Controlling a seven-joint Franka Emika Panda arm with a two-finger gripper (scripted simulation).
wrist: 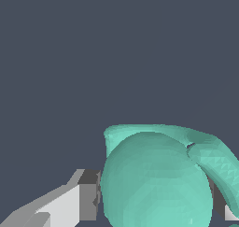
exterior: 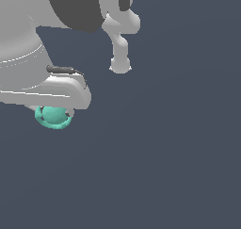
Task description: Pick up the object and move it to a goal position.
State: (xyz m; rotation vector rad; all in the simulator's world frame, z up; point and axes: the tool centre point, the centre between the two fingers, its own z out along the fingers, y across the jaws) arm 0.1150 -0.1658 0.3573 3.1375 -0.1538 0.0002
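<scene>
The gripper (exterior: 53, 115) sits low at the exterior view's left, under the bulk of the white arm, and the teal object (exterior: 53, 117) peeks out just beneath its body, rim showing as a ring around a rounded lump. In the wrist view the object (wrist: 156, 179) fills the space between the fingers: one grey pad (wrist: 87, 200) sits touching or just beside its flank, and a sliver of the other finger shows past the rim on the far side. So the jaws look closed down to the width of the object and appear to have it pinched, though the exact contact on the far side is mostly hidden. No goal marker is visible in either view, and whether the object rests on the dark surface or hangs clear of it cannot be told. The main risk, as I judge it, is the shape: a rounded, lumpy body gives flat pads little to bite on, so a quick swing toward the goal could let it roll or squirt out. The off-centre rim could also tip it in the grasp.
</scene>
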